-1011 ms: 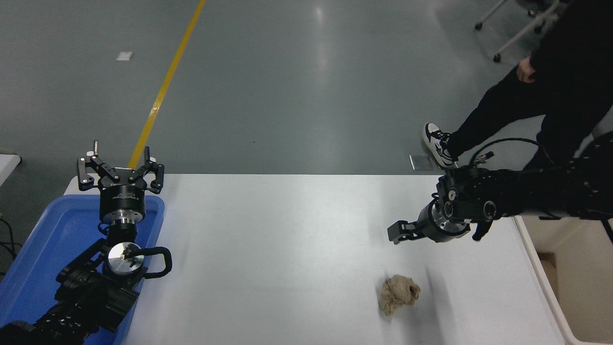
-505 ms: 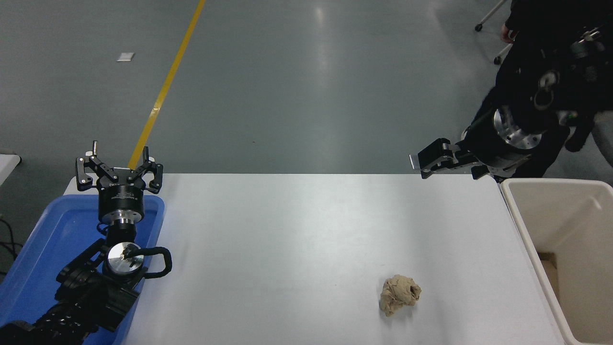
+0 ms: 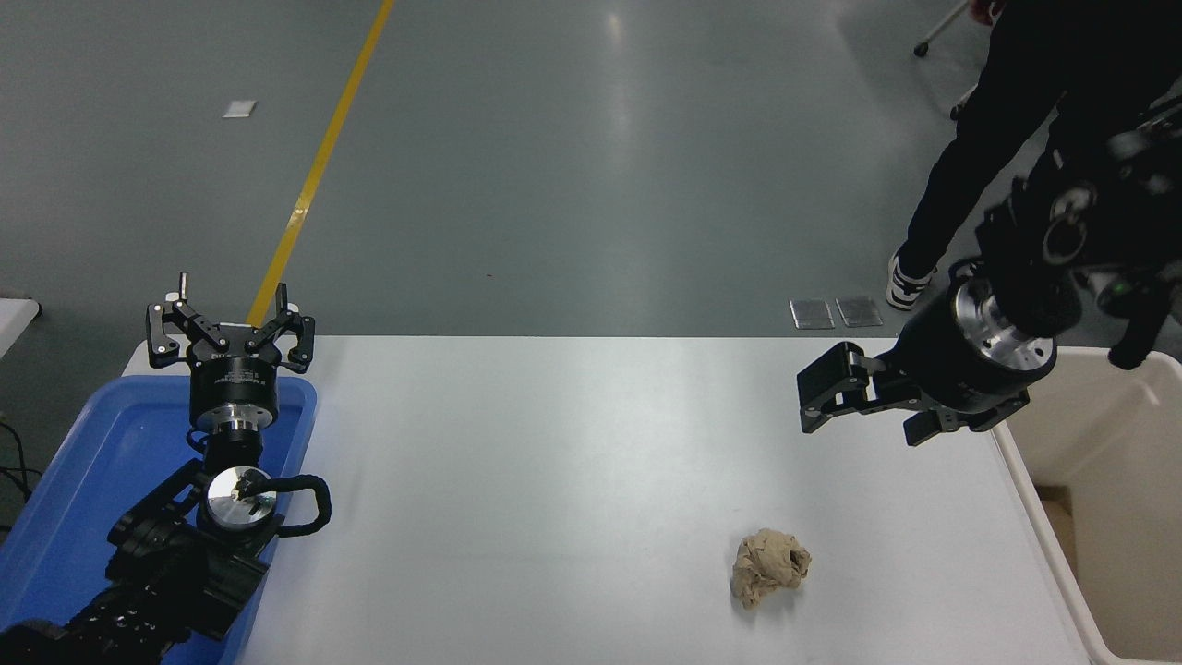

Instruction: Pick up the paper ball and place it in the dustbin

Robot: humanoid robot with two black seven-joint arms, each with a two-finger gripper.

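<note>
I see the tan paper ball (image 3: pixel 771 566) lying alone on the white table (image 3: pixel 554 443). My right gripper (image 3: pixel 822 399) hangs above, fingers spread, holding nothing, beside the cream dustbin (image 3: pixel 1034 503). My left gripper (image 3: pixel 231 325) sits parked over a blue tray (image 3: pixel 92 443), fingers spread.

No legible text, label, brand, number or sign in view. Faint pale marking on left gripper (image 3: pixel 231 344) body: too small to read.
</note>
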